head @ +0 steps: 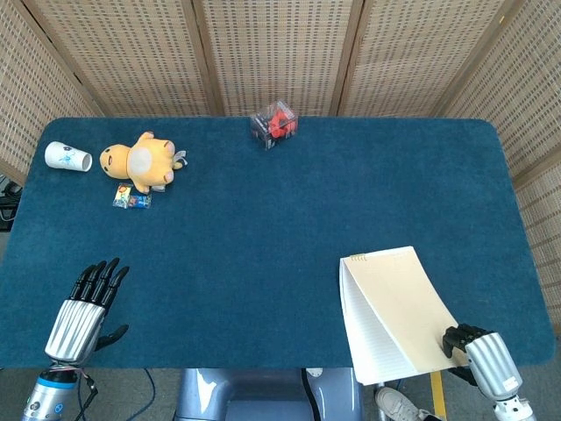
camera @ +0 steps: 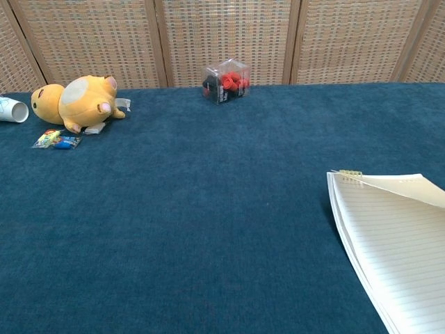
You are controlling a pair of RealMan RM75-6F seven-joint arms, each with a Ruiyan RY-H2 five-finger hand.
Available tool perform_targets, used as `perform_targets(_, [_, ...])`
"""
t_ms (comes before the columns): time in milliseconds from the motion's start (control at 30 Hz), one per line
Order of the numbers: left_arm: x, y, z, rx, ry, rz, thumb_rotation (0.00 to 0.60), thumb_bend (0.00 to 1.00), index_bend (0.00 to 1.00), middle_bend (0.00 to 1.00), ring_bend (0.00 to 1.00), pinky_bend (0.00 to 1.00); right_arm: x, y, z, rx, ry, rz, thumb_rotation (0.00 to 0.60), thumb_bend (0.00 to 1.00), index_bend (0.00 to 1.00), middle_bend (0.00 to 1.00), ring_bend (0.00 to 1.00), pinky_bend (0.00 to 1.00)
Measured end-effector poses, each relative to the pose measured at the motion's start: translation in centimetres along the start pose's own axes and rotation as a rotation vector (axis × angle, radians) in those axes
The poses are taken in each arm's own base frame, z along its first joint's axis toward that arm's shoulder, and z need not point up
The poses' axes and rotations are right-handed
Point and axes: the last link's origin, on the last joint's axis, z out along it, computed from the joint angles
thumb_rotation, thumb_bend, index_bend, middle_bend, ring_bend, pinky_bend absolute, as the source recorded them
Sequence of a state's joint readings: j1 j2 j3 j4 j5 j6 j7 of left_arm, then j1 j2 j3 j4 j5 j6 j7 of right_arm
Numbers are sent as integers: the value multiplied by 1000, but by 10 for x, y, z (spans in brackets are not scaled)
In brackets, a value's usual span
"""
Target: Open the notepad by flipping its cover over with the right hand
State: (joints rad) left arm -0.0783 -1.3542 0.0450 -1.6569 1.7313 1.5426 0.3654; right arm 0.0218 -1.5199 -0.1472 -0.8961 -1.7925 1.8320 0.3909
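Note:
The notepad (head: 390, 316) lies at the table's near right corner, partly over the front edge. Its cream cover (head: 403, 303) is lifted off the lined pages (camera: 396, 243), which show at its left side. My right hand (head: 478, 346) pinches the cover's near right corner with dark fingers. In the chest view the cover (camera: 410, 186) hangs raised above the pages, and the right hand is out of frame. My left hand (head: 88, 303) hovers above the near left edge with its fingers straight and apart, holding nothing.
A yellow plush toy (head: 140, 160) lies at the far left with a white cup (head: 67, 157) beside it and a small colourful packet (head: 131, 201) in front. A clear box of red pieces (head: 273, 124) stands at the far middle. Wicker panels (head: 272, 53) back the table.

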Motion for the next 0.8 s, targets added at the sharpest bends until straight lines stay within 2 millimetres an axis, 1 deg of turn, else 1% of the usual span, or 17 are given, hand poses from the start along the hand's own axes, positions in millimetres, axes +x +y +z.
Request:
perform_targets(167, [0,-1,1,3,4,-3,600,4,0,0,0,74,3,-4,14,40,47,-44,600,629,749,743,636,815])
perform_targets(267, [1,-2,2,6,5,-5,600,5,0,0,0,74,6,-8,28,73,78,-77,600,629,749,743,636,815])
perform_targets(467, [0,-3,3,9,3,-6,600,4,0,0,0,74,14,-12,56,89,125,-66,600,628,749,743,636,815])
perform_targets(800, [-1,-6,5,18,-10,-10,600,4,0,0,0,74,46,-23,130,109,218,-148,600,628,749,743,636,815])
